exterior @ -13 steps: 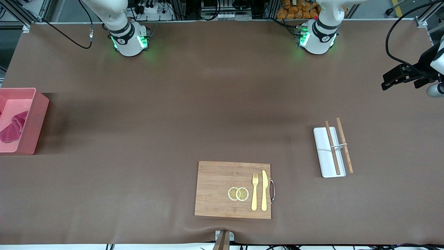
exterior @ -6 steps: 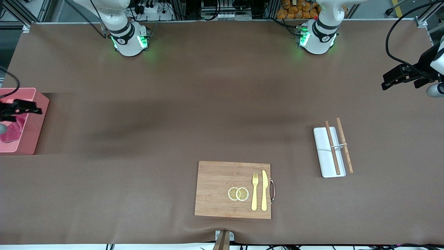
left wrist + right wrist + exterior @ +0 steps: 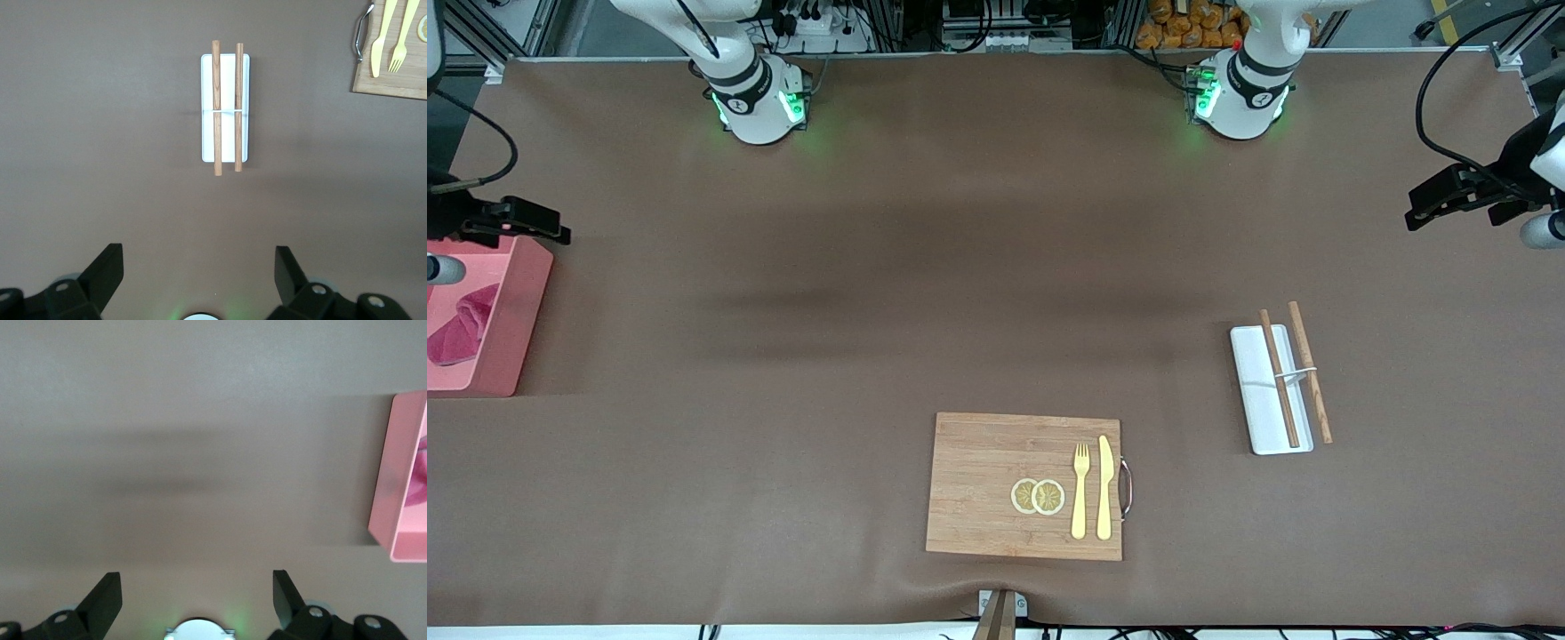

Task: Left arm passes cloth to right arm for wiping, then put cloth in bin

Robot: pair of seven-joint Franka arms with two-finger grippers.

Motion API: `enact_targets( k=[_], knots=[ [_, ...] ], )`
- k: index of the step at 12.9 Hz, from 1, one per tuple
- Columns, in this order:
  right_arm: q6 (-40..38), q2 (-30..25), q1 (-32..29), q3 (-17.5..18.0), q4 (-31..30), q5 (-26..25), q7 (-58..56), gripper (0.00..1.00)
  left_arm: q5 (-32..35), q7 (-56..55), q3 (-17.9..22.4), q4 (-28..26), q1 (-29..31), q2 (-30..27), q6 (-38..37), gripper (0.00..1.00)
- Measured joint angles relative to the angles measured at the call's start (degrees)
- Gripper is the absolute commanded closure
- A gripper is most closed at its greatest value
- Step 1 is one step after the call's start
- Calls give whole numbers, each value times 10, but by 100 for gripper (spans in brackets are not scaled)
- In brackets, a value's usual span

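Note:
The pink bin [image 3: 511, 302] stands at the right arm's end of the table, and its wall [image 3: 395, 480] shows at the edge of the right wrist view. The crimson cloth [image 3: 458, 331] lies bunched inside it, and a bit of cloth [image 3: 420, 477] shows past the wall. My right gripper [image 3: 538, 227] hangs open and empty, high over the bin's rim and the table beside it; its fingertips [image 3: 107, 590] stand wide apart. My left gripper [image 3: 1427, 204] waits open and empty over the left arm's end of the table, with its fingertips [image 3: 110, 263] spread.
A narrow white tray [image 3: 1267, 391] with two wooden chopsticks [image 3: 1280, 378] lies toward the left arm's end; the tray [image 3: 225, 143] also shows in the left wrist view. A wooden board [image 3: 978, 484] with lemon slices [image 3: 1038, 496], fork and knife lies near the front edge.
The right gripper came into view over the bin and has drawn up and toward the robots' side. The cloth stays in the bin. The left arm has not moved.

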Motion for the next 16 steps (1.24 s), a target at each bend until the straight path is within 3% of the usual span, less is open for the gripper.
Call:
enact_targets(
  k=[3, 8, 16],
  knots=[
    [-10, -21, -6, 26, 0, 0, 36, 0, 0, 0, 0, 0, 0, -1, 0, 0],
    [-18, -63, -22, 26, 3, 0, 37, 0, 0, 2, 2, 0, 1, -9, 0, 0],
    [4, -65, -24, 29, 22, 0, 37, 0, 0, 3, 3, 14, 3, -11, 1, 0]
  ],
)
